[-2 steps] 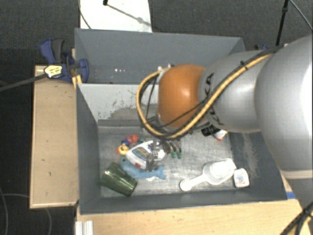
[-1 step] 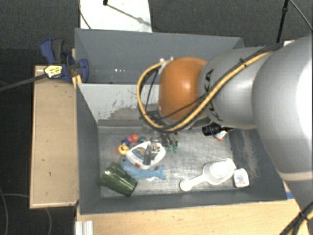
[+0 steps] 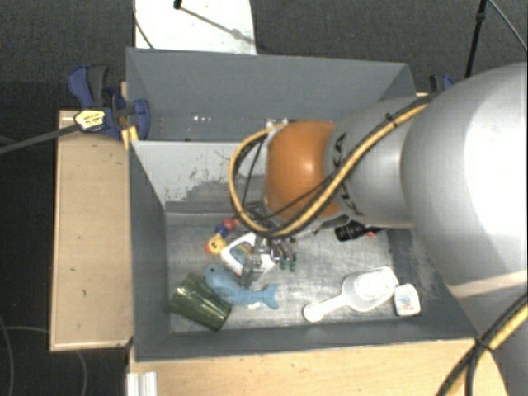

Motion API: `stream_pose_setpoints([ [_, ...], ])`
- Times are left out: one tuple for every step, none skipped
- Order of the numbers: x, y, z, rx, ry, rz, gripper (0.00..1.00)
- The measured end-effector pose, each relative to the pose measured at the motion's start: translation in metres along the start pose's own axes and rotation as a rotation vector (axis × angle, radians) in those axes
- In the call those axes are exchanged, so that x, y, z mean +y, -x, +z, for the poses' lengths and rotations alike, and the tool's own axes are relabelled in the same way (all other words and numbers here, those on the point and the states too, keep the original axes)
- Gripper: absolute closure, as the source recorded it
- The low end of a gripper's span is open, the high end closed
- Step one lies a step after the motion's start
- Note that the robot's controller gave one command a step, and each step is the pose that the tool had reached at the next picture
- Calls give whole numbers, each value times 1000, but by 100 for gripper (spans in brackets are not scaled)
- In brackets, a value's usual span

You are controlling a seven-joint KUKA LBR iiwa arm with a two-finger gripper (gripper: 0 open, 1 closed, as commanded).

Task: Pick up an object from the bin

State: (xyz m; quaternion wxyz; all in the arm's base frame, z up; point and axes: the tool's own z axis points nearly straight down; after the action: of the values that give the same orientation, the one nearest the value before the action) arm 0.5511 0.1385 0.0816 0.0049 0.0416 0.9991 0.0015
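My gripper (image 3: 271, 258) hangs low in the left middle of the bin, under the arm's orange cover. It is right beside a small white and blue thing (image 3: 238, 251), which lies at its left and partly under it. A blue fish-shaped toy (image 3: 242, 292) lies just below the gripper on the bin floor. A small yellow and red toy (image 3: 219, 240) sits up and to the left of the white thing, partly hidden by it.
A dark green cup (image 3: 200, 302) lies on its side in the front left corner. A white scoop (image 3: 356, 294) and a small white tube (image 3: 407, 300) lie at the front right. A black and red thing (image 3: 355, 231) peeks out under the arm.
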Motion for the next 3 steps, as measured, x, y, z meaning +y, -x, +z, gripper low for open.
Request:
stream_pose_setpoints([
  [-1, 0, 8, -3, 2, 66, 100],
  [-1, 0, 8, -3, 2, 66, 100],
  [-2, -1, 5, 4, -1, 66, 100],
])
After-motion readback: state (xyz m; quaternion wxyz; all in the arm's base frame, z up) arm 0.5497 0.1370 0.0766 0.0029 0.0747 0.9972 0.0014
